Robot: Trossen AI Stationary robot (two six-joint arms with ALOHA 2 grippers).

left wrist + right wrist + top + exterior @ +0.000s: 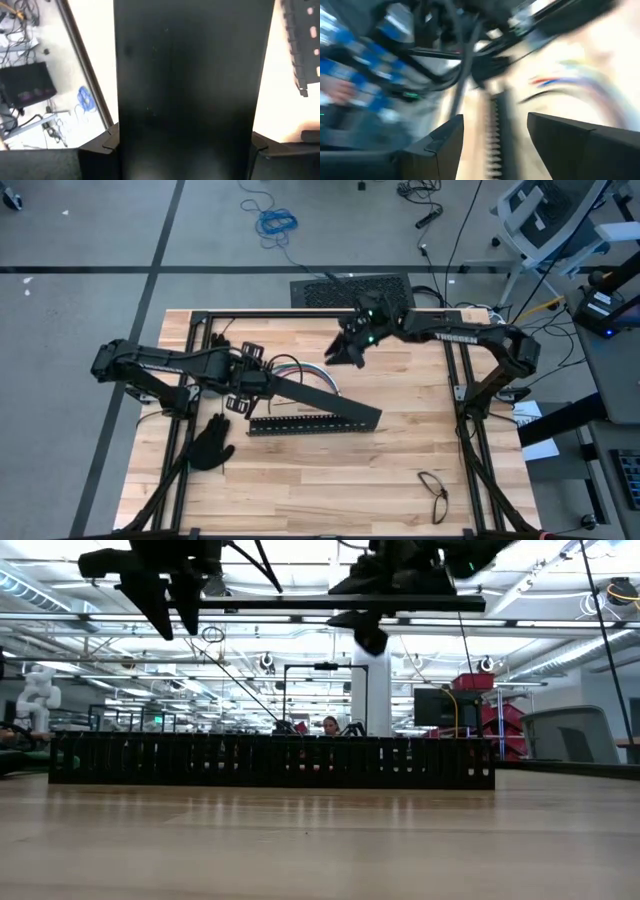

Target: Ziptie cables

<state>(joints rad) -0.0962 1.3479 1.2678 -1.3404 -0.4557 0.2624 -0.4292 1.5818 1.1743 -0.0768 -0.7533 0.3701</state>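
A: Cables (pixel 300 367) sit on the counter (pixel 330 470), just left of centre, fanned out just behind the flat black bar (pixel 325 399). High view shows them as a coloured arc; right wrist view only gives smeared red, blue and pale streaks (pixel 555 79). Low view doesn't show them at all, the slotted bar (pixel 270 760) blocks the line of sight.

B: Left tool?

A: Left tool (pixel 243 378) is clamped on one end of the flat black bar. Left wrist view is nearly filled by that bar (pixel 190 85) running between the fingers (pixel 107 142), pads against both edges. High view shows the bar angling from the tool toward counter centre, its far end next to the slotted bar (pixel 300 423).

B: Right tool?

A: Right tool (pixel 350 345) hangs above the far side of the counter, near the cables, not touching them. Fingers (pixel 442 145) stand apart, nothing between them.

B: Anything else?

A: High view only: black glove (pixel 212 445) near the left edge, eyeglasses (pixel 434 491) front right. Zipties: can't pick them out in any view.
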